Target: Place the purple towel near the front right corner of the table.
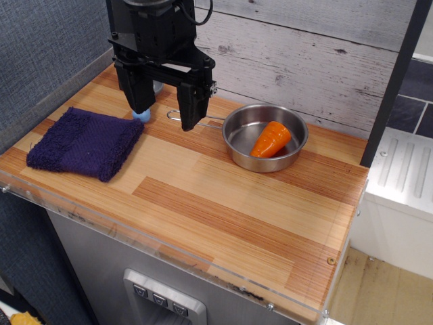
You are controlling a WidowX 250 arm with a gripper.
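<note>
The steel pan (265,137) holds an orange carrot (270,139); the claw (166,110) hangs spread apart, empty.

Arm (159,27) cut off by top edge; pan handle (193,122) partly hidden behind jaws.

Purple towel (84,143): dark purple nubby terry, folded roughly square, lying flat, untouched by my claw | Position: left end of table (223,223), near its left edge, well apart from front right corner | Table: striped light and reddish-brown wood planks, clear plastic edge strip, grey metal front.
</note>
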